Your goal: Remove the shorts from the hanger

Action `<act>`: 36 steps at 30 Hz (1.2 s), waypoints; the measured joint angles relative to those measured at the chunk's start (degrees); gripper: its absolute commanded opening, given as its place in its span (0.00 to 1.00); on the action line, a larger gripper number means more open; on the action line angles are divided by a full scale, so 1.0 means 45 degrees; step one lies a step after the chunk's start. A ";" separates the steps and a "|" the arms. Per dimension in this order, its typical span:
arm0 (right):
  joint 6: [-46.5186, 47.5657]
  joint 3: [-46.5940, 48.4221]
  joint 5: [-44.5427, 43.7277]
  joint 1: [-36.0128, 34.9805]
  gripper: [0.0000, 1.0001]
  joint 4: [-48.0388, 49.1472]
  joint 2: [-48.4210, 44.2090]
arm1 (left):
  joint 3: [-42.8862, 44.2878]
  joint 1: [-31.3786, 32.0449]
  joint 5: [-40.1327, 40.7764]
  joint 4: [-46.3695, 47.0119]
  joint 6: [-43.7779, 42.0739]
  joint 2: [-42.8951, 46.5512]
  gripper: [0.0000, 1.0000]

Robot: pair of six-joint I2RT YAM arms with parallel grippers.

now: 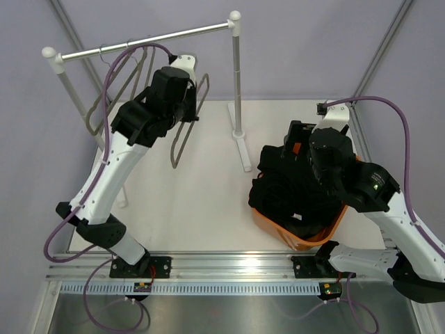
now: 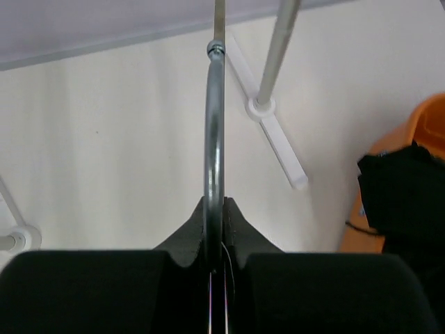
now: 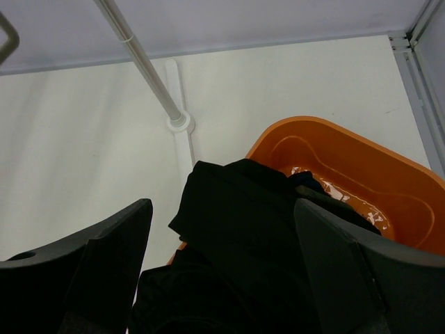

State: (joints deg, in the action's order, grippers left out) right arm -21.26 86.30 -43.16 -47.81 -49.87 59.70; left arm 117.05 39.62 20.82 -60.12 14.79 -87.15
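Observation:
A bare metal wire hanger (image 1: 186, 136) is held in the air off the rack rail (image 1: 146, 40), and my left gripper (image 1: 186, 111) is shut on its wire. In the left wrist view the hanger's curved wire (image 2: 213, 139) runs straight up out of the left gripper (image 2: 215, 209), and no fabric shows on it. Black shorts (image 1: 285, 188) lie heaped in and over the orange basket (image 1: 306, 240) at the right. My right gripper (image 1: 297, 139) hovers over that heap. In the right wrist view it (image 3: 222, 209) stands open, the shorts (image 3: 243, 229) lying below between its fingers, apart from them.
More bare hangers (image 1: 128, 76) hang from the rail near its left end. The rack's right post (image 1: 238, 90) and its foot (image 1: 243, 149) stand between the two arms. The orange basket rim (image 3: 361, 149) lies just beyond the right gripper. Frame struts run along the right edge.

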 measured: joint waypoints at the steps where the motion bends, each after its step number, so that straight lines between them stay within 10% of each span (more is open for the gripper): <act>1: -0.0039 -0.0102 0.0146 0.0000 0.91 -0.0005 -0.0049 | 0.0529 -0.0316 -0.0015 0.0083 -0.0034 -0.0461 0.00; 36: 0.0170 -0.1831 0.1632 0.0000 0.91 0.0539 -0.0510 | 0.3920 -0.4435 -0.2220 0.5357 -0.0641 -0.4561 0.00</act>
State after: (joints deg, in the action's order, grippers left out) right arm -20.49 78.06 -35.81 -47.81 -47.44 57.41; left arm 134.69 19.66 10.83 -36.01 11.90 -107.68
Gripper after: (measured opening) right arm 0.908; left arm 0.074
